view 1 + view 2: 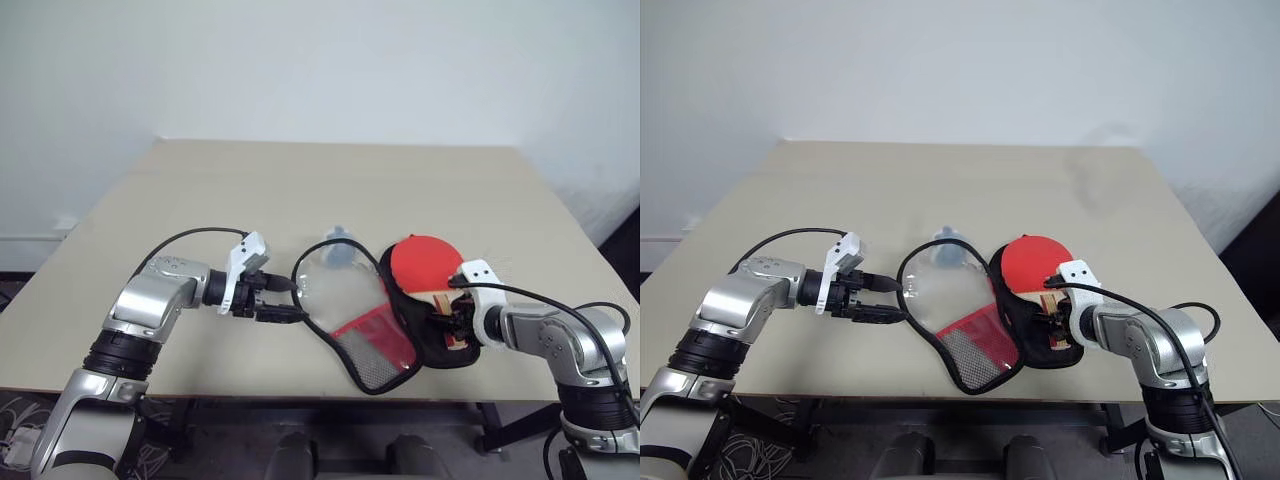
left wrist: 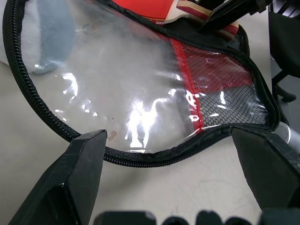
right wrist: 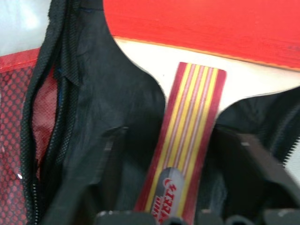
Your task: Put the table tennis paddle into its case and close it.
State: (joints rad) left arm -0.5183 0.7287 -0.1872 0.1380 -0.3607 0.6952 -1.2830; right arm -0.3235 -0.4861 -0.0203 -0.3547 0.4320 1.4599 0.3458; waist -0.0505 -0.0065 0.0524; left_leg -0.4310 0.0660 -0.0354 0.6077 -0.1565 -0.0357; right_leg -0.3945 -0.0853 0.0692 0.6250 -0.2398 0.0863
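The case (image 1: 372, 338) lies unzipped and spread flat near the table's front edge. Its flap, with a clear window and red mesh, is folded out toward my left, and its black back lies to the right. The table tennis paddle (image 1: 425, 263) rests on the black back, red face up and away from me, its striped handle (image 3: 187, 154) pointing toward me. My right gripper (image 1: 455, 325) is open, one finger on each side of the handle with a gap at both. My left gripper (image 1: 288, 300) is open at the flap's zip edge (image 2: 154, 157).
A small pale grey-blue soft lump (image 1: 340, 250) lies behind the flap, partly seen through the clear window. The beige table (image 1: 300, 190) stretches bare behind the case. The case lies close to the table's front edge (image 1: 300, 392).
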